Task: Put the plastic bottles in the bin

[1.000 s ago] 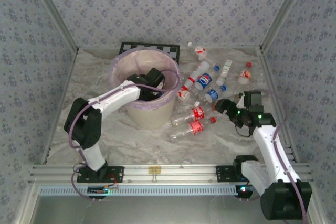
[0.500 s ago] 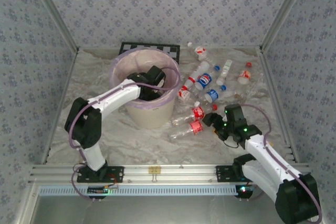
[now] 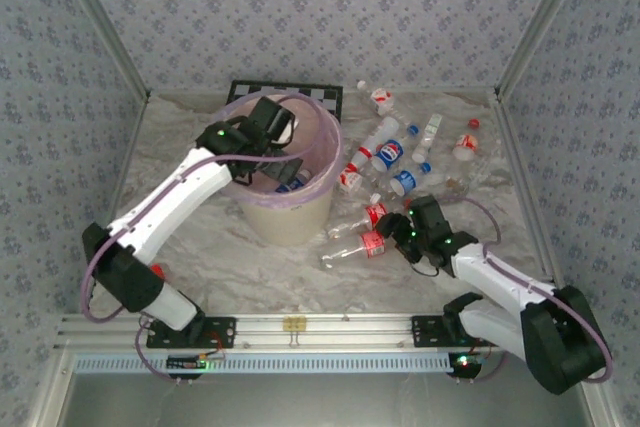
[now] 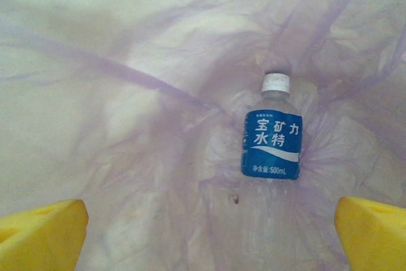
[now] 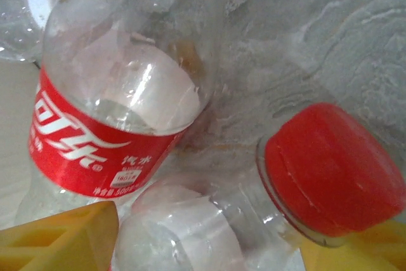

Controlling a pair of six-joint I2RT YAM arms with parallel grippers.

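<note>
Pink-lined bin (image 3: 285,217) holds a blue-label bottle (image 4: 271,144) lying flat on the bag. Left pincer (image 3: 270,119), earlier down inside, now sits above the rim, jaws wide and empty. Right pincer (image 3: 396,228) has shifted left and stands half-wide astride the neck of a red-capped bottle (image 5: 330,169); whether it grips is unclear. Other bottles crowd right of the bin, with open surface (image 3: 170,147) to its left.

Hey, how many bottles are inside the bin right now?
1: a blue-labelled, white-capped bottle lying at the bottom of the bin. Others may be hidden from view.

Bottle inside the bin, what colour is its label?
Blue label, white lettering; left wrist view shows it best.
</note>
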